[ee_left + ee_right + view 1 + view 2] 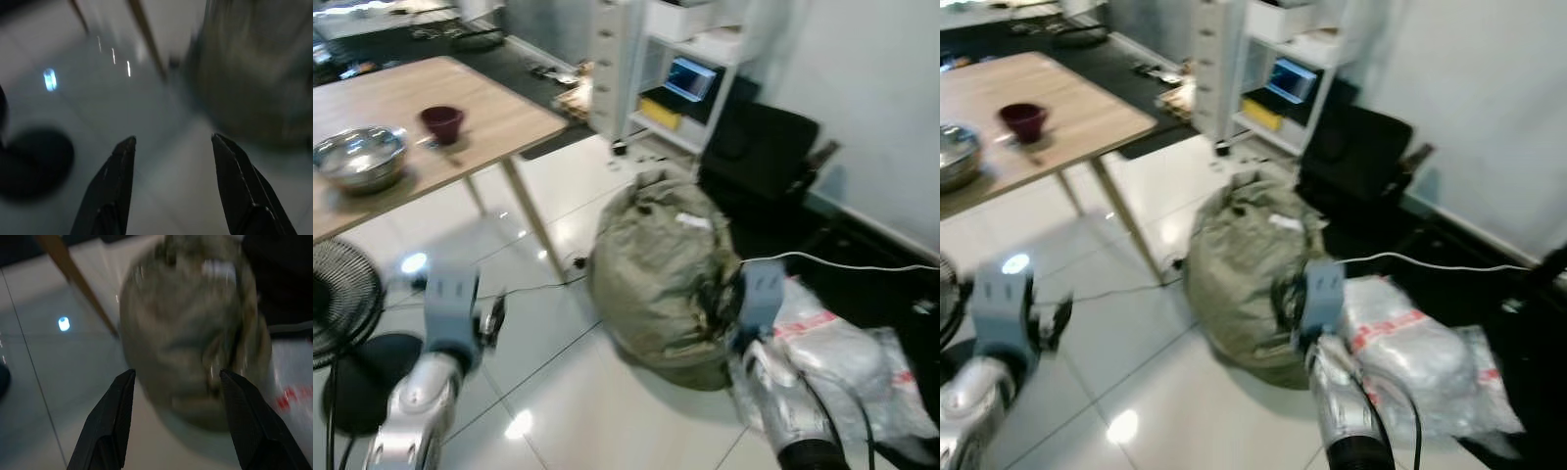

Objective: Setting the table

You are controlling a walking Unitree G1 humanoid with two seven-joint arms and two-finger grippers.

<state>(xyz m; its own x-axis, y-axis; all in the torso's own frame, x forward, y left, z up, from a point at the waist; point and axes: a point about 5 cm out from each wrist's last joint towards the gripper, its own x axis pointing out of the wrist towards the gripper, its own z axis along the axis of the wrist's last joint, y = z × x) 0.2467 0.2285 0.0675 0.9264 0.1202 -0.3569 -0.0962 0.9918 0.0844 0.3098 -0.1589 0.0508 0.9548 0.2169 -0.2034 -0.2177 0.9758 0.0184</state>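
While both arms hang low over floor, my left gripper (168,161) spread, empty; right gripper (176,396) spread, empty, above olive sack (661,269). Steel bowl (359,157) and dark red cup (441,122) sit on wooden table (499,117), well apart from me. Risks: feet snagging white cable (842,262), plastic bag (832,357), fan base (372,377); views blurred, so misjudged approach likely.

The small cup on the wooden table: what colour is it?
Dark red, maroon cup; clearest in the left eye view.
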